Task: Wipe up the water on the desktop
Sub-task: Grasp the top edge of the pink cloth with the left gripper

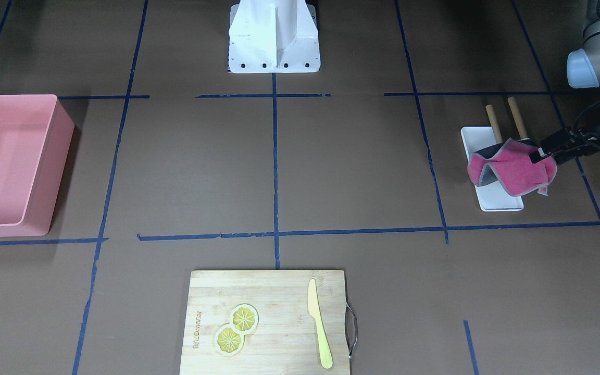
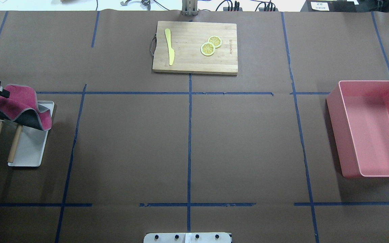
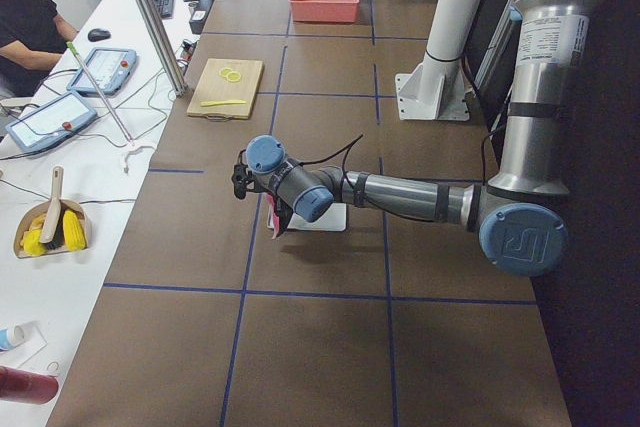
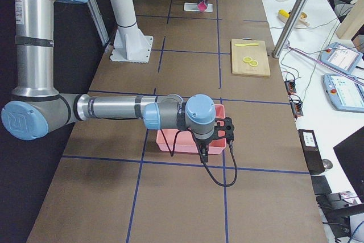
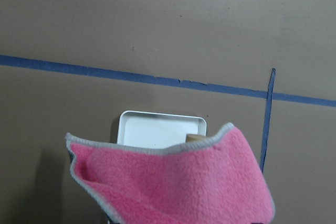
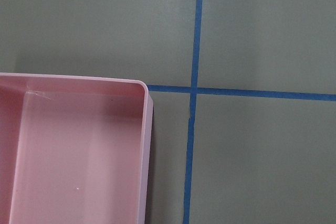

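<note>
The left gripper (image 1: 541, 152) has its jaws wide open at one edge of a pink cloth (image 1: 511, 169) with a grey back and border, the black fingers closing on the fabric but not yet pinching it. The cloth hangs over two wooden rods in a loose fold above a small white tray (image 1: 498, 202), covering the near ends of the rods, which are held side by side well above the tray; whether the lower fold touches the tray cannot be told. The tray sits on the desktop (image 1: 357, 172), the wide dark-brown surface crossed by blue tape lines that spreads under everything, at the end of the table on the robot's left. The right gripper (image 4: 227, 131) hangs over the desktop just beside the corner of a pink bin (image 1: 59, 156) at the opposite end, well apart from the cloth; it shows only in the side view, its jaws wide open. At the far edge from the robot, near the middle, a bamboo cutting board (image 1: 279, 294) carries a yellow knife (image 1: 319, 323) and two lemon slices (image 1: 237, 328), the slices overlapping. The white arm pedestal (image 1: 274, 36) stands at the robot's side
</note>
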### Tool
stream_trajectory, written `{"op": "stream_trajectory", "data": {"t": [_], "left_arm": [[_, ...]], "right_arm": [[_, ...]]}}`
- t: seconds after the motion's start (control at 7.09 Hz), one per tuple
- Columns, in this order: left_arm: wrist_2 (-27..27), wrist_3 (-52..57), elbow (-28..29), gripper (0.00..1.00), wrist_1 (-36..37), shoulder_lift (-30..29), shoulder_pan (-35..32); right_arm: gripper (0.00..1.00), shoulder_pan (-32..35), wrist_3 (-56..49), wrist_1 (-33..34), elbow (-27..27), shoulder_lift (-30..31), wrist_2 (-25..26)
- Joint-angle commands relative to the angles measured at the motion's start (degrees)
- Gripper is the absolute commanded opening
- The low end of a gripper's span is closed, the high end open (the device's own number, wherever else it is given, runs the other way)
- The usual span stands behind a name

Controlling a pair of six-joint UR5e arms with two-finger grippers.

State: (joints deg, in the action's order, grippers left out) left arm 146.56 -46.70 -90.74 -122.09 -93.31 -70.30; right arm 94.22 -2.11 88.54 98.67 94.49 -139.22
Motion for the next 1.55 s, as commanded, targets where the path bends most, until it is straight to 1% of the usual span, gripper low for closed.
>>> {"op": "stream_trajectory", "data": {"t": [0.0,0.14,0.28,0.56,0.71,0.85,1.13,1.27,1.41], "left_arm": [[-0.1,-0.1,1.1,0.44,0.0,-0.6,0.0],[0.0,-0.1,1.0,0.25,0.1,-0.6,0.0],[0.4,-0.1,0.9,0.12,0.2,-0.5,-0.1],[0.7,-0.3,0.0,0.03,0.4,-0.1,-0.4],[0.8,-0.4,-0.6,0.0,0.5,0.0,-0.5],[1.6,-0.4,-1.3,0.0,0.7,-0.1,-0.9],[8.7,-0.5,-2.3,0.0,3.4,-1.0,-7.7],[9.8,-0.6,-5.5,0.0,6.9,-1.9,-9.8],[9.8,-0.6,-10.7,0.0,17.4,-4.6,-10.5]], "right_arm": [[1.0,0.0,0.0,0.0,0.0,0.0,0.0],[1.0,0.0,0.0,0.0,-0.1,0.0,0.0],[1.0,0.0,0.0,0.0,-0.1,0.0,0.0],[1.0,0.0,0.0,0.0,-0.1,0.0,0.0],[1.0,0.0,0.0,0.0,-0.1,0.0,0.0],[1.0,0.1,0.0,0.0,0.0,0.0,-0.1],[1.0,0.0,0.0,0.0,0.5,0.1,-0.1],[1.0,0.0,-0.1,0.0,0.1,0.1,-0.1],[1.0,-0.3,0.0,0.0,0.4,-0.2,-0.1]]}}
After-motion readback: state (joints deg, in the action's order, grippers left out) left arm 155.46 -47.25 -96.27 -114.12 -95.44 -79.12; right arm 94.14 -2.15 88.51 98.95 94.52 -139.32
